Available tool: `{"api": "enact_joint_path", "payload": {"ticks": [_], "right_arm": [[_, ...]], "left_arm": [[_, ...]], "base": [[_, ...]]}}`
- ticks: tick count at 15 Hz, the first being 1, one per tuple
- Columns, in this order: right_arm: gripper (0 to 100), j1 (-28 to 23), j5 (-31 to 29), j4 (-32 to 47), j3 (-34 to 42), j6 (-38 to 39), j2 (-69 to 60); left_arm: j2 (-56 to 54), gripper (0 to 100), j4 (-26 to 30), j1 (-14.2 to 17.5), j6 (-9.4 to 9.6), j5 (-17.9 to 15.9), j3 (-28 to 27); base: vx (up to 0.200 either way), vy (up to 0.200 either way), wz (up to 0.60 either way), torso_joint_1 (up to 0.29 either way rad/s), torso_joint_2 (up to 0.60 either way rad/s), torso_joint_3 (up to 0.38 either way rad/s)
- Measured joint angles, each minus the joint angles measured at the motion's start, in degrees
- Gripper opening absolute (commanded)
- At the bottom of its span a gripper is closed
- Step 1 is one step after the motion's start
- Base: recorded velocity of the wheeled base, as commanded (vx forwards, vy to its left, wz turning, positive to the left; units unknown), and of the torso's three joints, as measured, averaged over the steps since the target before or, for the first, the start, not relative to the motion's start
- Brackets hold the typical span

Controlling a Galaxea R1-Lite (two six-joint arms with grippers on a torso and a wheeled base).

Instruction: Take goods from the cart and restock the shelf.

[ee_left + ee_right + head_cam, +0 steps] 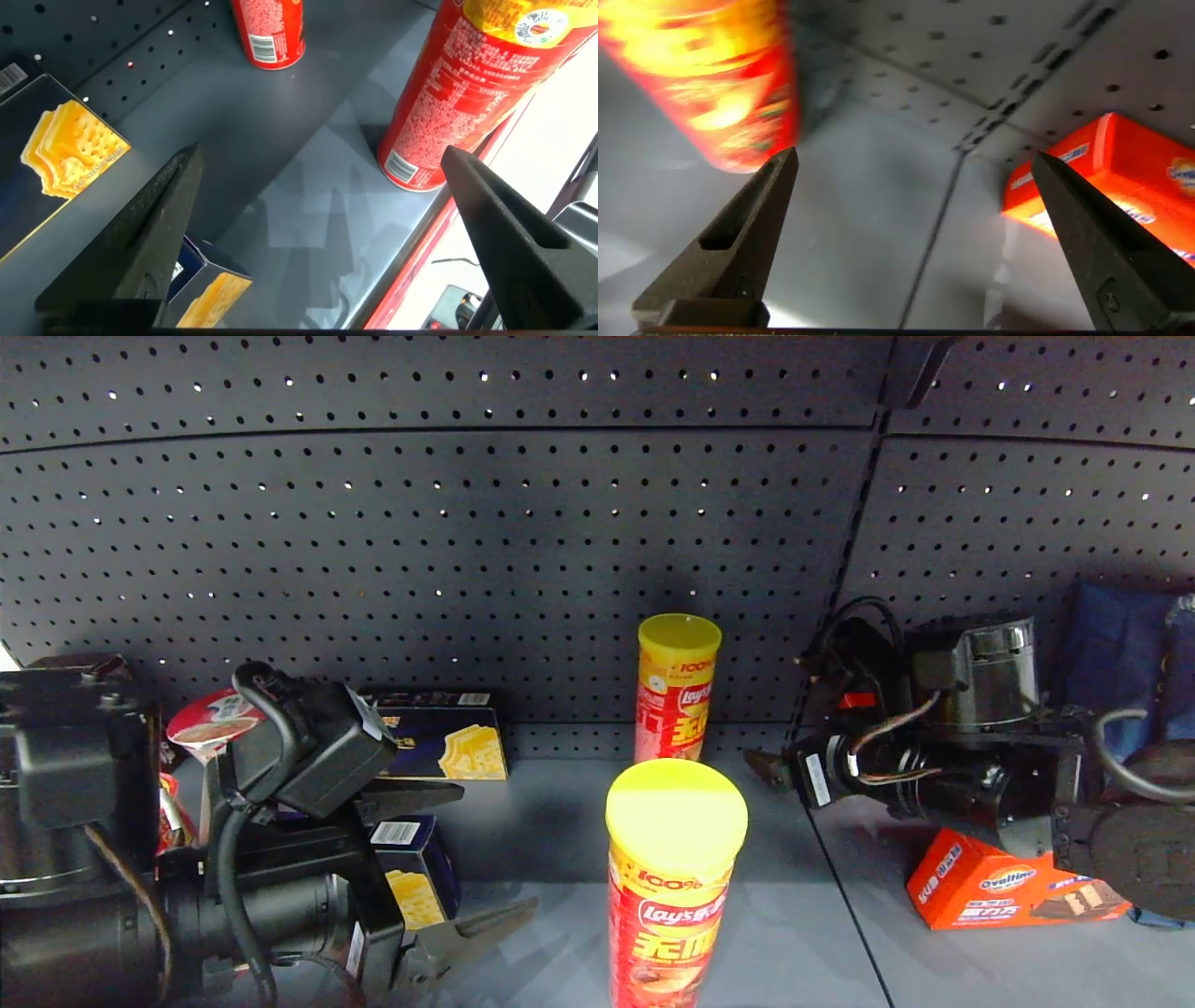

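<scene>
1. Showing front chip can [676, 877] standing upright near the shelf [560, 831] edge.
2. Showing second chip can [678, 686] directly behind it, seemingly forming a row.
3. Holding left gripper [499, 847] spread, empty, left of that can, clear of it.
4. Holding right gripper [913, 159] spread, empty, right of it.

Bare grey metal shelf [551, 854] opens centre-left of frame, between dark blue cardboard cracker box [422, 879] and tall yellow-lidded red crisp tube [674, 896].

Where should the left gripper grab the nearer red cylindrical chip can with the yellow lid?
Around the mid-body of the nearer red cylindrical chip can, level from the robot's left: it stands upright, round-walled, and the open left gripper faces that side.
</scene>
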Motion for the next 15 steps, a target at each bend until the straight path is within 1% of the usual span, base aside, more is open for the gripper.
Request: {"api": "enact_joint_path", "payload": {"ticks": [2, 5, 9, 12, 15], "right_arm": [[100, -1.0, 0.5, -0.1, -1.0, 0.0, 1.5], [100, -1.2, 0.7, -0.3, -1.8, 0.0, 3.2], [100, -1.1, 0.8, -0.3, -4.7, -0.1, 6.0], [100, -1.0, 0.8, -0.4, -7.7, -0.1, 8.8], [100, 0.0, 1.3, -0.7, -9.7, -0.1, 11.0]], "left_arm": [[0.0, 100, 0.0, 0.0, 0.02, 0.0, -0.2], [0.0, 100, 0.0, 0.1, 0.00, 0.0, -0.6], [0.0, 100, 0.0, 0.1, -0.02, 0.0, -0.7], [0.0, 100, 0.0, 0.7, 0.02, -0.1, -0.7], [0.0, 100, 0.0, 0.9, 0.07, -0.1, -0.5]], "base": [[0.000, 0.000, 0.00, 0.000, 0.00, 0.000], [0.000, 0.000, 0.00, 0.000, 0.00, 0.000], [0.000, 0.000, 0.00, 0.000, 0.00, 0.000], [0.000, 0.000, 0.00, 0.000, 0.00, 0.000], [0.000, 0.000, 0.00, 0.000, 0.00, 0.000]]}}
